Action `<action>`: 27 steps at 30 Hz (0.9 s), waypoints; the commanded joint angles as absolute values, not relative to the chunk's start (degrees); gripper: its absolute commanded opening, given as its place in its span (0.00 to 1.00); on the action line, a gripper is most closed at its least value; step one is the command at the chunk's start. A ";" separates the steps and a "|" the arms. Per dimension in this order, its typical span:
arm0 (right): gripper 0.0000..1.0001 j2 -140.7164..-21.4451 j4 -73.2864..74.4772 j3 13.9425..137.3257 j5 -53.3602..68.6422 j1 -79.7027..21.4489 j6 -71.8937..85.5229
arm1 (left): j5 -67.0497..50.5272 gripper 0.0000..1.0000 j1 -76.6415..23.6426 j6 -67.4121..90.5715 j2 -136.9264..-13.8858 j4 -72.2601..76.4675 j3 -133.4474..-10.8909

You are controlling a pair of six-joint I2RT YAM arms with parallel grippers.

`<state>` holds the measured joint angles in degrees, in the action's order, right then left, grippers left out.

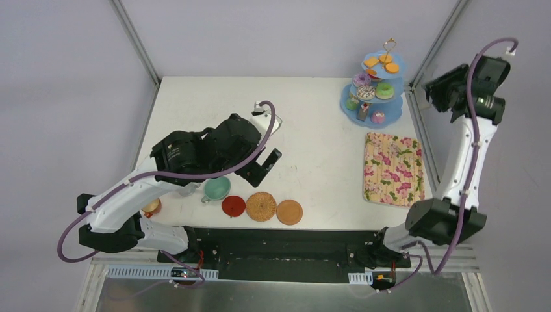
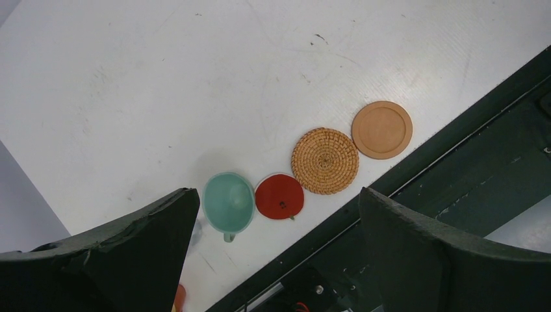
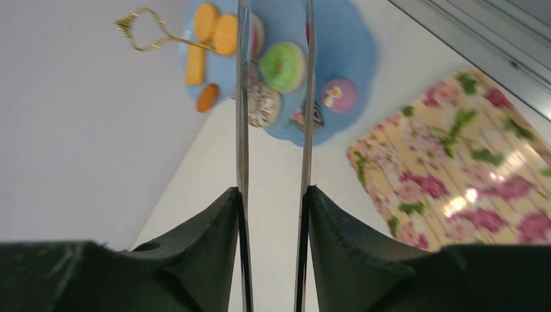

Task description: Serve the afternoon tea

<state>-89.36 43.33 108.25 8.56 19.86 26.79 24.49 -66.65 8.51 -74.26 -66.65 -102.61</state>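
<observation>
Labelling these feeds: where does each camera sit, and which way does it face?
Top external: above and behind both arms, which show whole, facing down on the table.
Left wrist: on the left gripper, facing down at the mint cup and coasters; open fingers show.
Right wrist: on the right gripper, facing the tier stand and floral tray; fingers clamp tongs.
Top and left wrist share cup and coasters.

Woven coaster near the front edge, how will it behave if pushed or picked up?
The woven coaster lies flat on the table, so a push would probably slide it, not roll it. Its thin edge looks hard to pinch. The rough weave likely resists slipping.
</observation>
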 commanded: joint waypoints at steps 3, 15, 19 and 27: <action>0.43 -75.00 49.84 86.95 -10.88 14.90 27.51 | 24.79 1.00 -66.53 8.32 -72.77 -65.97 -102.17; 0.44 -65.74 48.46 56.80 -22.88 -2.41 39.35 | 20.79 1.00 -66.53 10.99 -73.11 -65.14 -102.85; 0.44 -66.25 46.18 52.46 -25.66 -4.81 41.86 | 20.48 1.00 -66.53 12.68 -72.43 -65.10 -102.84; 0.47 -67.19 39.52 43.06 -18.60 -7.98 50.63 | 23.54 1.00 -66.53 14.33 -71.81 -66.59 -104.74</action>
